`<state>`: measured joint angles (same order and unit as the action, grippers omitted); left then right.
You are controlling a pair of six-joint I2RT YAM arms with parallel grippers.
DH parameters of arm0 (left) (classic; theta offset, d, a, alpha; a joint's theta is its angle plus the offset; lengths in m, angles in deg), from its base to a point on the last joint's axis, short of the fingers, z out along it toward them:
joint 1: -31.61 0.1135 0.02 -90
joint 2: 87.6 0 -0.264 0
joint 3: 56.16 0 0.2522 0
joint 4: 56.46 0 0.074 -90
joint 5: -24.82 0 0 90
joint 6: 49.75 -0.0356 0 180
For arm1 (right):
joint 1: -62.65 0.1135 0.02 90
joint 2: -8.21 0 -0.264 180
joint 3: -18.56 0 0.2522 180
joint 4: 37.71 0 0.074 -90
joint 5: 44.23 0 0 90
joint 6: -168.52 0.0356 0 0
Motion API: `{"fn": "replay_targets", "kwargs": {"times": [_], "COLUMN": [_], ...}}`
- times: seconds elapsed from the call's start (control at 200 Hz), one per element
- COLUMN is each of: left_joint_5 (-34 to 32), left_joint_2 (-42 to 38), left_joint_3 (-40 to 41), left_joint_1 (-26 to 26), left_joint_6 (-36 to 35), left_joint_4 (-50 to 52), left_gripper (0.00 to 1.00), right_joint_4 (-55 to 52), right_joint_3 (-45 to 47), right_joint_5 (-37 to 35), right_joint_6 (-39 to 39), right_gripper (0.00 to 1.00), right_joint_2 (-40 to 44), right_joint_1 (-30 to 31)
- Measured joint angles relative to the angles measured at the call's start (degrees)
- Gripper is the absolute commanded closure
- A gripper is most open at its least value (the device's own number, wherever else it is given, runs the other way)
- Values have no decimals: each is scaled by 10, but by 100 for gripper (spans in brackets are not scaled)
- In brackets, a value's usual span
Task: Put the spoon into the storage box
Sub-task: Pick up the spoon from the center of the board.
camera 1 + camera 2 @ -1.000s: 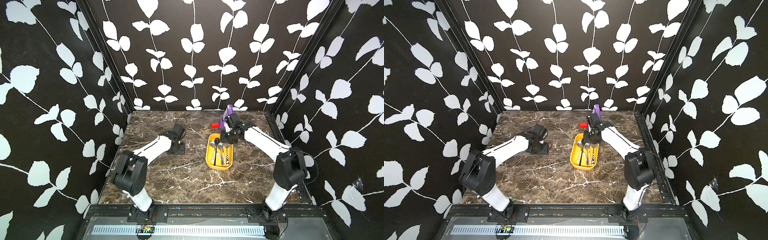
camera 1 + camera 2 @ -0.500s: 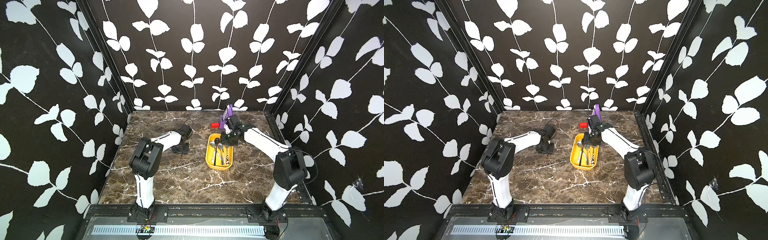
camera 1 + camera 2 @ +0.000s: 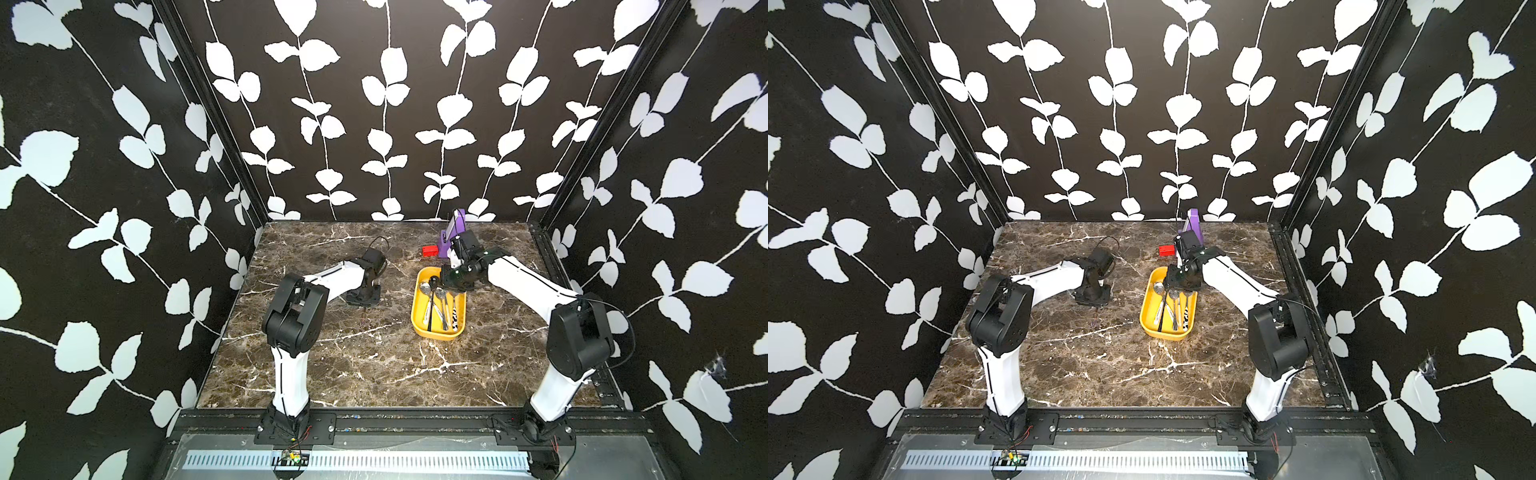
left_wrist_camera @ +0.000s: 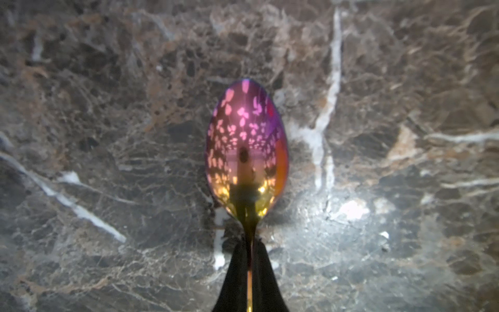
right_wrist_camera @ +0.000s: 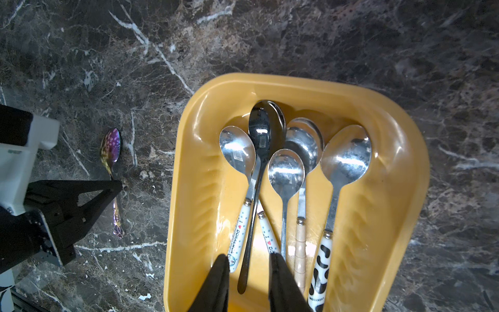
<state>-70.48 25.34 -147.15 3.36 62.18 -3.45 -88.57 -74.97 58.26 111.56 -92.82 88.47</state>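
left gripper (image 4: 249, 244) clenched on spoon (image 4: 246, 146) handle; spoon on table (image 4: 108, 108), left of box (image 5: 399, 189). right gripper (image 5: 249, 264) over box far end, fingers (image 5: 216, 286) parted, grasping nothing. other spoons (image 5: 286, 167) inside box.

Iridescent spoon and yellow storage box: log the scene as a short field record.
iridescent spoon: on the marble table, outside the box
left hand: shut on the spoon's neck
storage box: yellow, holds other spoons
right hand: open, above the bowl ends in the box
task status: spoon not yet in box
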Motion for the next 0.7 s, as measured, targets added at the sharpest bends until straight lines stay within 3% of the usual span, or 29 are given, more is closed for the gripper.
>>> {"fn": "replay_targets", "kwargs": {"times": [0.39,0.7], "left_joint_5": [57,156], "left_joint_2": [-19,-153], "left_joint_3": [18,25], "left_joint_1": [10,11], "left_joint_6": [-6,9], "left_joint_4": [-31,-110], "left_gripper": [100,100], "right_joint_4": [11,100], "right_joint_3": [15,59], "right_joint_5": [3,52], "right_joint_6": [-1,-18], "right_gripper": [71,65], "right_joint_2": [13,79], "right_joint_1": [0,1]}}
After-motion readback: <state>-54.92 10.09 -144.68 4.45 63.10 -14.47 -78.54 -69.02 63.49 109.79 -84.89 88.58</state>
